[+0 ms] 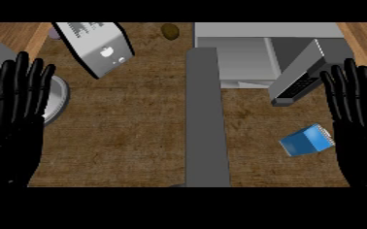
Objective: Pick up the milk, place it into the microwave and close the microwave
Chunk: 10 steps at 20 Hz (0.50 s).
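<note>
A blue milk carton [306, 140] with a pale cap end stands upright on the wooden counter [129, 136], at the lower right. Behind it stands the grey microwave [247, 53], its door [301, 75] swung open toward me at its left side. My right hand [345, 111] rests open at the right edge, fingers up, just right of the carton and apart from it. At the left edge my left hand [23, 106] rests open too, fingers up, holding nothing.
The microwave's open door, a long grey bar [206, 121] from above, runs down the middle of the counter. A tilted grey appliance [97, 46] sits at the upper left, a grey round plate [56, 99] shows behind my left hand, and a small brown object [170, 30] lies at the back.
</note>
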Tool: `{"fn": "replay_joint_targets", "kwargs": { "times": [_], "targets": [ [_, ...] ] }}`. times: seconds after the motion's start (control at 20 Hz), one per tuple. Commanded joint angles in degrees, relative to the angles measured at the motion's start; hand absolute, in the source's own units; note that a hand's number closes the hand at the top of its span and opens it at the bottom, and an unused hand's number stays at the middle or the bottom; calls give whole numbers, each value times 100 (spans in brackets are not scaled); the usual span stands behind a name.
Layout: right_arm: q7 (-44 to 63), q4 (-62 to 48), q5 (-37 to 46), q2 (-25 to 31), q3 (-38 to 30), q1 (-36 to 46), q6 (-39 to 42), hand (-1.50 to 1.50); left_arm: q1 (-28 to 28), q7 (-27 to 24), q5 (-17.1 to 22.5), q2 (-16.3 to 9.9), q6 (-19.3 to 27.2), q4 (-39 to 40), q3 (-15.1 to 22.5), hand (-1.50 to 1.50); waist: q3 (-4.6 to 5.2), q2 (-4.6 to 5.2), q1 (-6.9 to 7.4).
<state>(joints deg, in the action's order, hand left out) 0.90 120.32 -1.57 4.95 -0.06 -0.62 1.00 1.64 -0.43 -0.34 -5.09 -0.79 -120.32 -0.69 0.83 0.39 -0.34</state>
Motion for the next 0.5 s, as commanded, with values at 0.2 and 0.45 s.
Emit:
{"fn": "replay_joint_targets", "kwargs": {
  "times": [0.2, 0.45],
  "targets": [
    [-204, 174, -570, 508, -643, -498, 724, -150, 911, -321, 877, -576, -540, 1441, -1083, -150, -82, -32, -21],
    [119, 345, -2296, 483, -671, -938, 1501, -150, -37, -252, 948, -67, -573, 1418, -618, -150, -84, -41, -4]
  ]
}}
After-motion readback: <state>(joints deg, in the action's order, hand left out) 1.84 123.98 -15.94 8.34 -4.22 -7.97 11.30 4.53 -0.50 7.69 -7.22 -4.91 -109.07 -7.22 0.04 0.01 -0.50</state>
